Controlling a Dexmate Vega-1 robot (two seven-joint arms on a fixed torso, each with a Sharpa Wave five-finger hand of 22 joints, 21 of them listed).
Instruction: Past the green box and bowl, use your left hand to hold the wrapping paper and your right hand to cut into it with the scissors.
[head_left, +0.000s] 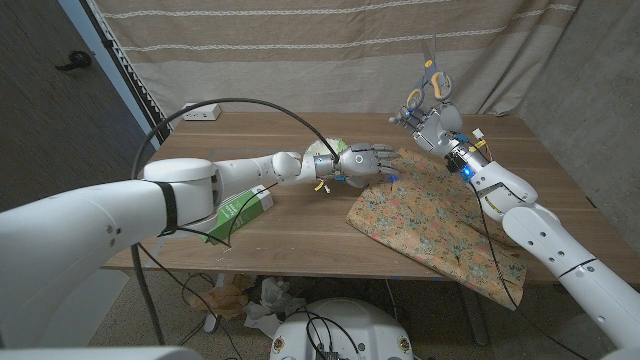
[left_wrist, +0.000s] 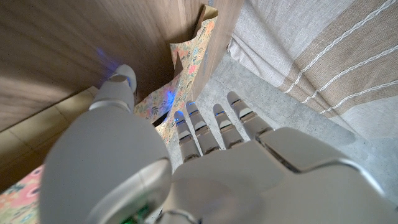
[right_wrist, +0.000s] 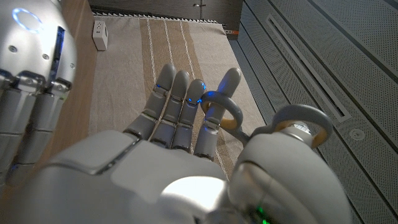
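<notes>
The bowl (head_left: 322, 152) is mostly hidden behind the left arm, only a pale green rim showing just behind the left robot hand (head_left: 365, 160); the green box (head_left: 238, 213) lies tilted under that arm's forearm, partly covered; the paper (head_left: 430, 218) hangs off the tabletop's (head_left: 290, 130) near edge, its lower corner in plain view left of the right arm. The left robot hand reaches with fingers extended and apart over the paper's nearest edge, holding nothing; whether its fingertips touch the sheet is hard to tell from the head view; the left wrist view shows the fingers (left_wrist: 198, 130) straight beside the paper's (left_wrist: 186, 56) curled edge, seemingly just apart from it. The right robot hand (head_left: 432, 115) is raised beyond the paper's far edge, gripping the scissors (head_left: 434, 78), blades pointing up; the right wrist view shows a finger and the thumb through the scissors' (right_wrist: 292, 121) grey loops, a detail too small in the head view.
</notes>
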